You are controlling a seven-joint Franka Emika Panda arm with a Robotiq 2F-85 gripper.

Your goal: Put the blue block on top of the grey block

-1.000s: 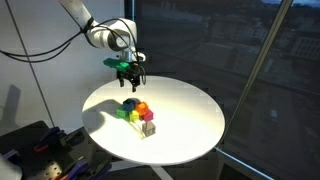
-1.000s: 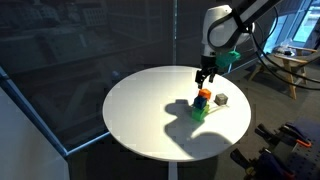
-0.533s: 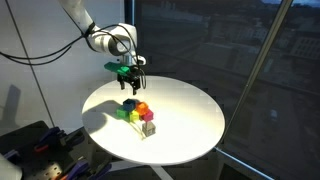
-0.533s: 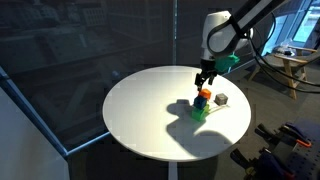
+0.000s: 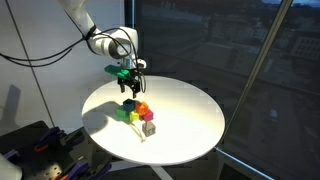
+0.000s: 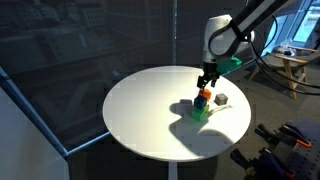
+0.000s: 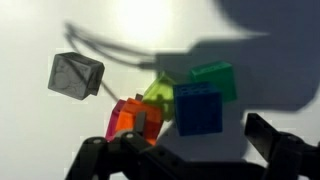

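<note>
- Black two-fingered claw (image 5: 129, 86) hangs over the round white table (image 5: 190, 110), fingers spread, holding nothing.
- Small blue cube (image 7: 198, 108) sits in the coloured cube cluster (image 7: 158, 92) beneath; pale grey cube (image 7: 76, 75) lies apart.

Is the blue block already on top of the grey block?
No, the wrist view shows the blue block clearly apart from the grey block.

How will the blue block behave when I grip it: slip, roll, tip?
The blue block looks rigid and flat-faced, so it should grip squarely and not roll. Small, so probably light. It crowds the green block and yellow block, so the hand may nudge them.
</note>
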